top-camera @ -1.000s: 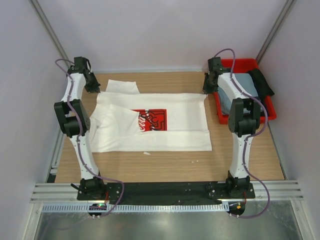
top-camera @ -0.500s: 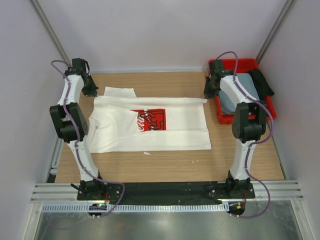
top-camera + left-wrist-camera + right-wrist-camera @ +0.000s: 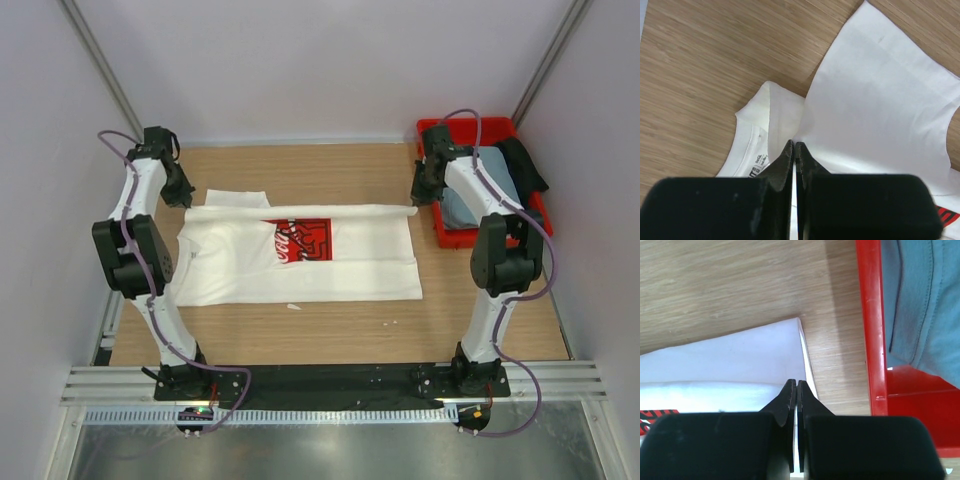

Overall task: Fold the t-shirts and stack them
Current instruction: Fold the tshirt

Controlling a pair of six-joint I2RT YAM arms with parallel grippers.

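The white t-shirt [image 3: 300, 270] with the red Coca-Cola print [image 3: 303, 240] lies spread across the middle of the table. My left gripper [image 3: 181, 194] is shut on the shirt's cloth near the collar [image 3: 752, 150], fingertips pinched together in the left wrist view [image 3: 794, 144]. My right gripper [image 3: 421, 194] is shut on the shirt's far right corner, as the right wrist view [image 3: 797, 382] shows. The held far edge runs as a taut fold between the two grippers, over the top of the print. The grey-blue t-shirt [image 3: 490, 185] lies in the red bin, and it shows in the right wrist view [image 3: 925, 305].
The red plastic bin [image 3: 470, 125] stands at the far right, its rim [image 3: 871, 330] just right of my right gripper. A black cloth [image 3: 525, 165] lies in the bin too. One white sleeve [image 3: 235, 198] sticks out beyond the fold. Grey walls enclose the table.
Both grippers have moved toward the near side with the white shirt's far edge, folding it over. The fold line now reaches the top of the red print.
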